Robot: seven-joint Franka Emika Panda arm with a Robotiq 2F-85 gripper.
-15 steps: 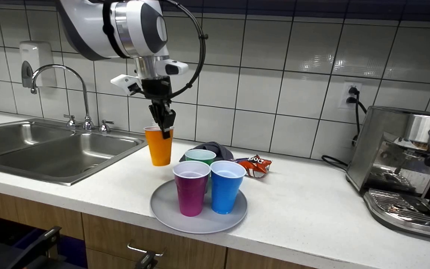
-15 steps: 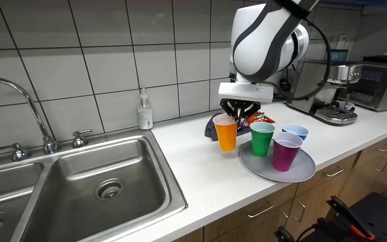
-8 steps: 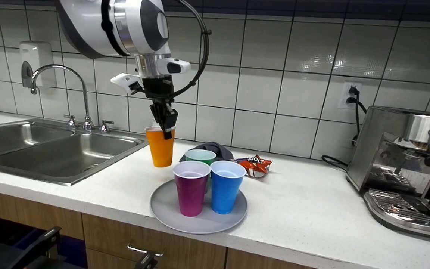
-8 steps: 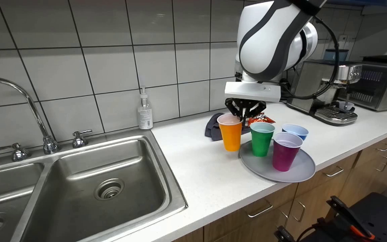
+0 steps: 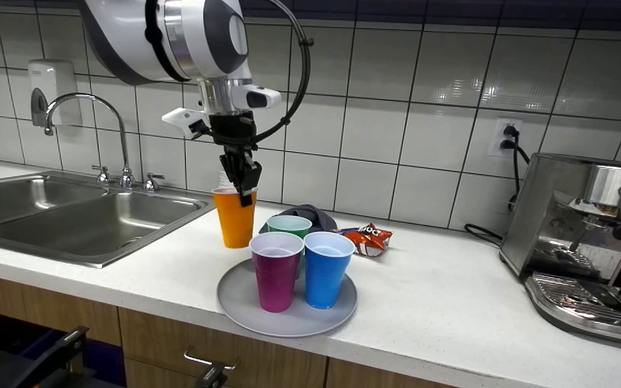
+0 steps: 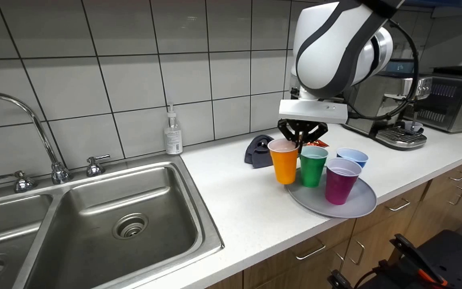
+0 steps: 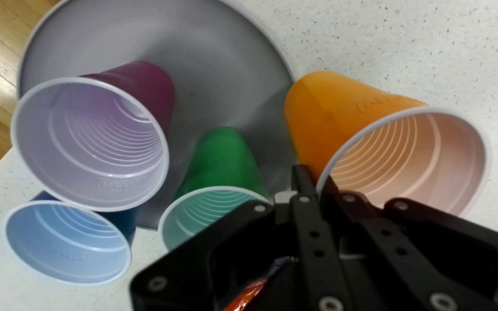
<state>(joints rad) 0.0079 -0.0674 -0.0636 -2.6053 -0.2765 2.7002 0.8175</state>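
My gripper (image 7: 314, 183) is shut on the wall of an orange cup (image 7: 331, 112), one finger outside the rim and the other inside. In both exterior views this cup (image 5: 234, 221) is slightly tilted at the plate's edge, beside the green cup (image 6: 311, 168). How far its base is above the counter is hard to tell. A round grey plate (image 5: 240, 304) carries a purple cup (image 5: 275, 280), a blue cup (image 5: 325, 277) and the green one, all upright. In the wrist view, the gripper's linkage covers part of the green cup (image 7: 225, 164).
Behind the plate lie a dark cloth (image 6: 258, 152) and a red snack packet (image 5: 367, 240). A steel double sink (image 5: 89, 215) with a tall faucet, a soap bottle (image 6: 173, 138) and a coffee machine (image 5: 547, 215) stand along the tiled wall.
The gripper has carried the orange cup rightward in both exterior views, closer to the plate and green cup, at about the same height. Cups on the plate have stayed put.
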